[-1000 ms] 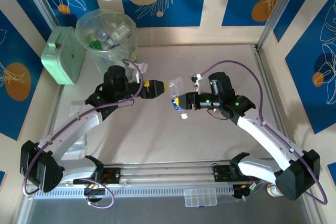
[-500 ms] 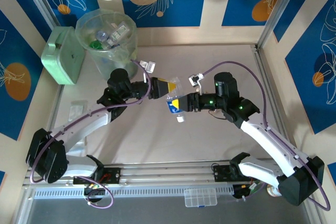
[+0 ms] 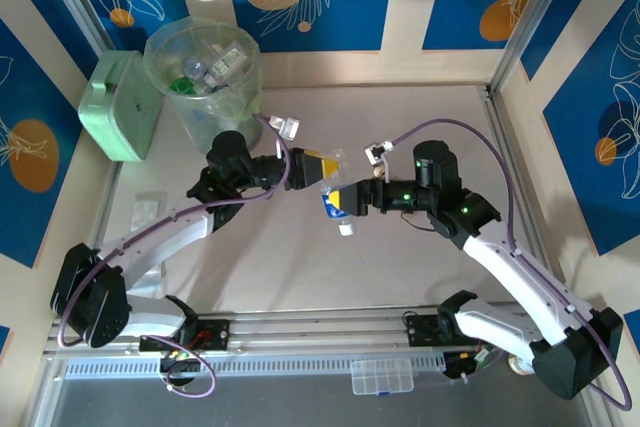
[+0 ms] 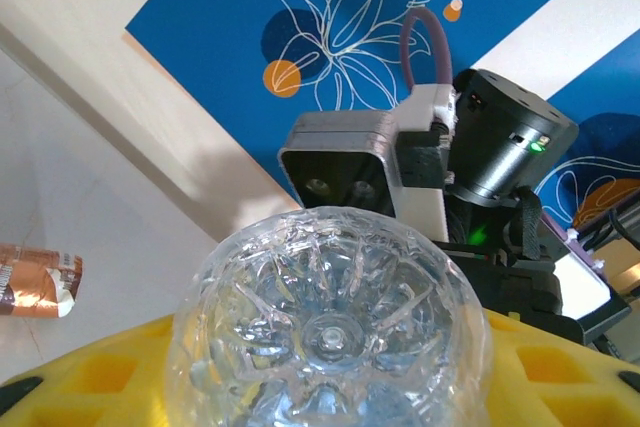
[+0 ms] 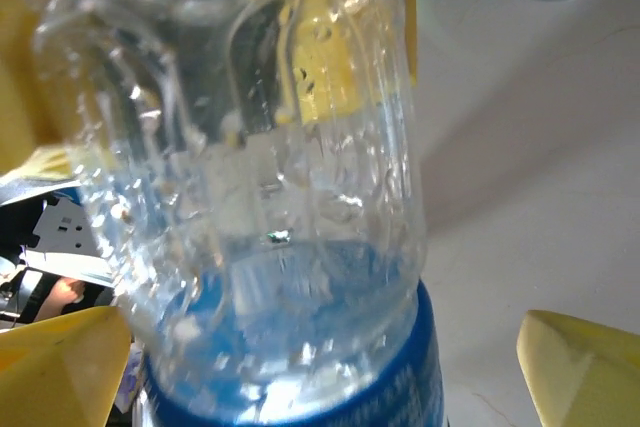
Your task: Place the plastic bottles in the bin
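A clear plastic bottle (image 3: 333, 195) with a blue label and white cap hangs in the air over the middle of the table, between both grippers. My left gripper (image 3: 318, 167) is shut on its ribbed base (image 4: 325, 327), with a yellow pad on either side. My right gripper (image 3: 352, 197) stands open around the labelled end (image 5: 300, 367); its yellow fingertips (image 5: 585, 372) are wide apart, with a gap on the right side. The bin (image 3: 203, 72), pale green and translucent, stands at the far left and holds several bottles (image 3: 215, 65).
A mint-green boxy container (image 3: 122, 107) sits just left of the bin. A flat clear piece (image 3: 148, 209) lies on the table by the left arm. A brownish wrapper (image 4: 35, 279) lies on the table. A small clear case (image 3: 380, 379) rests at the near edge.
The left gripper reached the bottle's base and shut on it. The right gripper's fingers have spread off the bottle and its arm has drawn slightly right.
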Available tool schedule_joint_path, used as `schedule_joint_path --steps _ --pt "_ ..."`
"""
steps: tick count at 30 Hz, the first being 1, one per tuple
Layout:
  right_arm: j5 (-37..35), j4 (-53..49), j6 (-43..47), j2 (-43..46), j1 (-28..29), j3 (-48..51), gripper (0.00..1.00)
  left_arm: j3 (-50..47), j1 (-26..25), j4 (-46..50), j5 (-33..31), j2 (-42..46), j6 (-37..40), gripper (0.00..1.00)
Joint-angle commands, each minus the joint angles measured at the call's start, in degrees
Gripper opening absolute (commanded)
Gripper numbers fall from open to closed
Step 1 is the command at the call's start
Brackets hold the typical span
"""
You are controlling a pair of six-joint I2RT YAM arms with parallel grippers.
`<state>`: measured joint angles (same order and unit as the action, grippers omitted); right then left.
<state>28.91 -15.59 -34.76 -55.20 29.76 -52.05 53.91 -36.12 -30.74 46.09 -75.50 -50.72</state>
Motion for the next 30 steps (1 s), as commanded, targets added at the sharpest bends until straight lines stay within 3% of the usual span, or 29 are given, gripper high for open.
schedule_joint_path --steps 1,4,6,11,18,23,26,30 --pt "-1.67 -2.77 1.41 3.51 -0.96 -2.08 0.99 4.22 1.72 2.72 -2.02 3.18 2.73 0.35" --pt "-2.36 -4.48 2.18 5.5 -1.35 -3.61 0.99 6.64 5.45 7.58 -4.56 4.2 4.3 0.23" --pt "-4.06 -5.6 2.98 7.29 -1.37 -4.43 0.99 8.38 9.11 9.78 -6.15 4.19 3.76 0.01" --pt "-8.28 -7.06 4.34 11.45 -1.88 -5.08 0.99 14.5 19.06 13.71 -11.7 2.97 1.09 0.0" --pt "-9.22 -9.42 4.53 11.05 -2.41 -5.52 0.99 31.39 27.77 32.42 -34.85 -1.41 -0.87 0.0" --pt "-9.82 -10.23 4.76 10.77 -2.42 -5.09 0.99 47.52 31.92 45.48 -44.61 -10.7 -1.63 0.0" --pt "-9.68 -10.54 5.04 9.89 -2.49 -5.59 0.99 53.89 34.76 49.29 -45.74 -16.74 -4.64 0.0" --pt "-10.16 -12.51 6.44 8.42 -2.51 -7.72 0.99 58.57 38.94 46.77 -43.1 -24.15 -6.63 0.0"
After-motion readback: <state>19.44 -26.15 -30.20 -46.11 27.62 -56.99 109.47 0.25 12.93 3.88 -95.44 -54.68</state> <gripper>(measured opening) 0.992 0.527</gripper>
